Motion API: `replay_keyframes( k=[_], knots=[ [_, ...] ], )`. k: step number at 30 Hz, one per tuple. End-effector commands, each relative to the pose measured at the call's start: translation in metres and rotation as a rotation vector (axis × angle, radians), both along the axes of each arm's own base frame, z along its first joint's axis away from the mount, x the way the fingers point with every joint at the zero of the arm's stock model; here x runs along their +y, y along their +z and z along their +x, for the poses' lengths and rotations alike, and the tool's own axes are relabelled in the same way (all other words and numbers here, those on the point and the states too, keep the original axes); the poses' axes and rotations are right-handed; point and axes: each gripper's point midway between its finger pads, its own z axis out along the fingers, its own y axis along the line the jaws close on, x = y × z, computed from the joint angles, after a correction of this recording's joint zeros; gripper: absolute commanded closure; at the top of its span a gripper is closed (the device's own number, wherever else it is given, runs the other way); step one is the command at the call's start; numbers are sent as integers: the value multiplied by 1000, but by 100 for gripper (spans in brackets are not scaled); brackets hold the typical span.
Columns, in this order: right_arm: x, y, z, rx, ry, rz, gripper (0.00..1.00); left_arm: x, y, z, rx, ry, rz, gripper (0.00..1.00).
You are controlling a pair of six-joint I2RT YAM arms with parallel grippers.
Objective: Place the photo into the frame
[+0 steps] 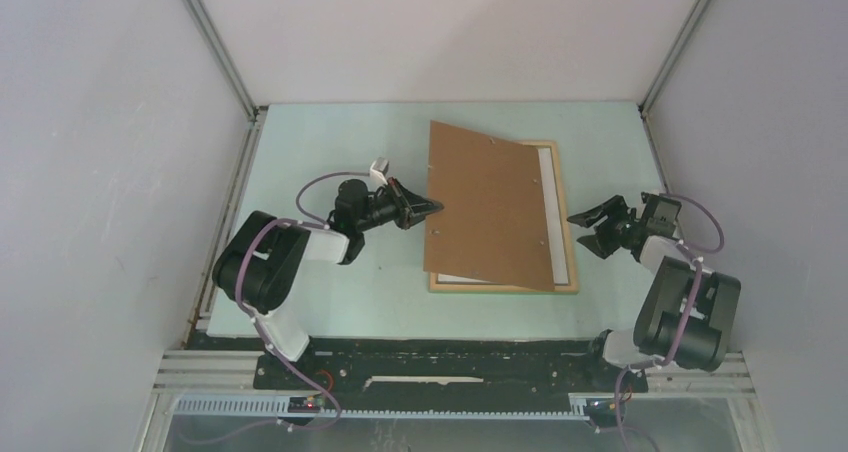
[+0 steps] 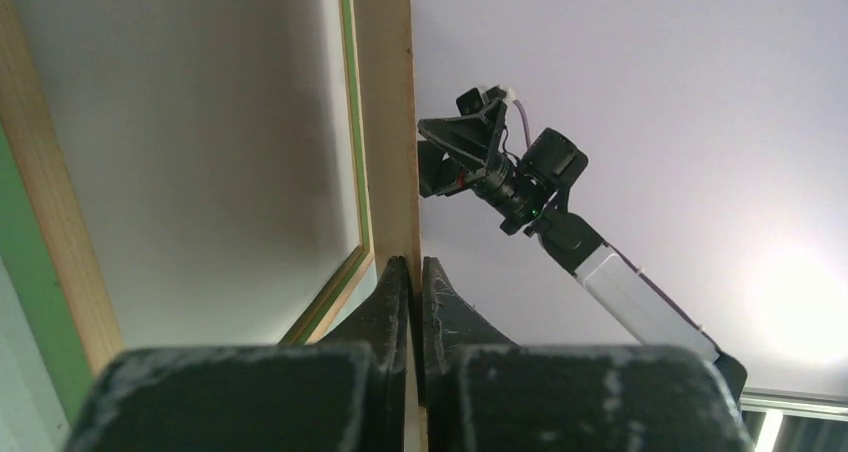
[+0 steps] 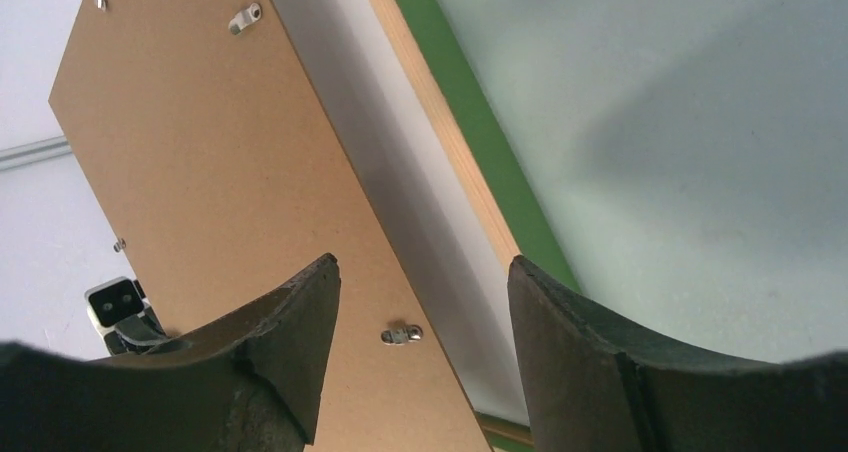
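The photo (image 1: pixel 485 207) shows only its brown board back with small metal clips; its print side is hidden. It lies askew and tilted over the frame (image 1: pixel 573 272), its left edge raised. The frame rests flat on the table, with a light wood rim and a pale inside, and a green edge (image 3: pixel 470 122) shows in the right wrist view. My left gripper (image 1: pixel 437 208) is shut on the photo's left edge (image 2: pixel 395 122), the fingers (image 2: pixel 395 302) pinching the thin board. My right gripper (image 1: pixel 590 230) hangs open just right of the frame, nothing between its fingers (image 3: pixel 300 312), facing the photo (image 3: pixel 230 172).
The pale green table (image 1: pixel 330 302) is closed in by white walls with metal corner posts (image 1: pixel 215 42). A black rail (image 1: pixel 450 367) runs along the near edge by the arm bases. In the left wrist view the right arm (image 2: pixel 520 182) shows beyond the board.
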Motion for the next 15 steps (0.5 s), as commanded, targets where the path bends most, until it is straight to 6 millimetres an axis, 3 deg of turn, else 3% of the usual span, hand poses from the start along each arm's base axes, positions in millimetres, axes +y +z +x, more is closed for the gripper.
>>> replay_keyframes(
  k=[1, 7, 15],
  knots=[
    [-7, 5, 20, -81, 43, -28, 31, -13, 38, 13, -172, -2, -62, 100],
    [-3, -12, 24, -57, 58, 11, 43, -19, 30, 12, -162, -2, -53, 100],
    [7, -27, 23, -38, 80, 70, 46, -30, 21, 22, -155, 4, -61, 100]
  ],
)
